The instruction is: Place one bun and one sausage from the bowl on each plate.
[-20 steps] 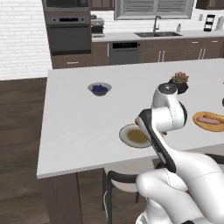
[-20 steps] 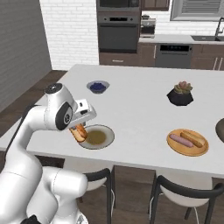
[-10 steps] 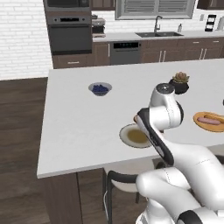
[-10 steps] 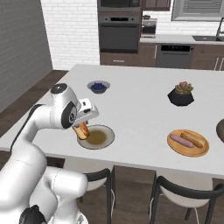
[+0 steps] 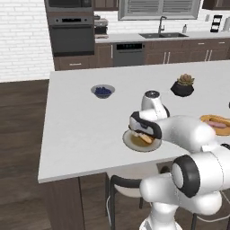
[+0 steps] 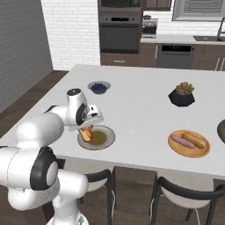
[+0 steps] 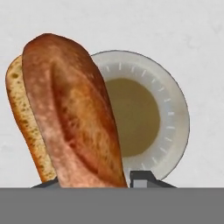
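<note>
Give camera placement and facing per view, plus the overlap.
Left base view: behind-left of arm, facing forward-down over the island; white arm at lower right, end effector holding the bun above the grey-rimmed plate.
Right base view: behind-right, same island; arm at lower left; orange plate at right.
Hand view: along the end effector, bun close, grey-rimmed plate beyond.
Shared: bun and grey-rimmed plate in all three.

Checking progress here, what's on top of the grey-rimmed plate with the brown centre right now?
Nothing rests on the grey-rimmed plate yet. The bun hangs over its edge, held in the gripper. The bun hides part of the plate, so that part can't be checked.
</note>
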Motion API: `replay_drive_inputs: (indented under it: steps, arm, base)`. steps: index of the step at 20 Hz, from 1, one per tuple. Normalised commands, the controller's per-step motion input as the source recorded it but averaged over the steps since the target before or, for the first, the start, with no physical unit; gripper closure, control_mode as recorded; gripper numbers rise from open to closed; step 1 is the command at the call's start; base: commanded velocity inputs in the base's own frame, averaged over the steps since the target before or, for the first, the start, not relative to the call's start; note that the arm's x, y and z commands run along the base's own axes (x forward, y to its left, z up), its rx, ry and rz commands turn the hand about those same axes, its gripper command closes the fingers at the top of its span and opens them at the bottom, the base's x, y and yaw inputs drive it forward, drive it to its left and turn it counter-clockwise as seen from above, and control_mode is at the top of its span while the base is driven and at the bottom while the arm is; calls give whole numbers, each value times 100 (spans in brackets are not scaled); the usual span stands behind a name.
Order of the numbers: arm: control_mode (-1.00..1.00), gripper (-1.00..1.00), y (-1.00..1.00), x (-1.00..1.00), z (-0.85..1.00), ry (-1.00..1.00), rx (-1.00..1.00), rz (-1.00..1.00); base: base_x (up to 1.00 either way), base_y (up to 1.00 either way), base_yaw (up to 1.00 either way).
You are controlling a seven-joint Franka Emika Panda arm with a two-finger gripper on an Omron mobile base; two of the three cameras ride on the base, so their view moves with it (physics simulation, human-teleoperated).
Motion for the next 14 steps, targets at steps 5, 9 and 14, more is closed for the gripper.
replay_drive_inputs:
  steps: [5, 9, 14]
  arm:
    - [-100, 100, 6, 76, -24, 37, 4, -12]
    - [-100, 100, 29, 6, -50, 4, 0, -18]
    - [-100, 100, 6, 0, -54, 0, 0, -16]
  base:
    - [0, 0, 0]
    - [0, 0, 0]
    - [0, 0, 0]
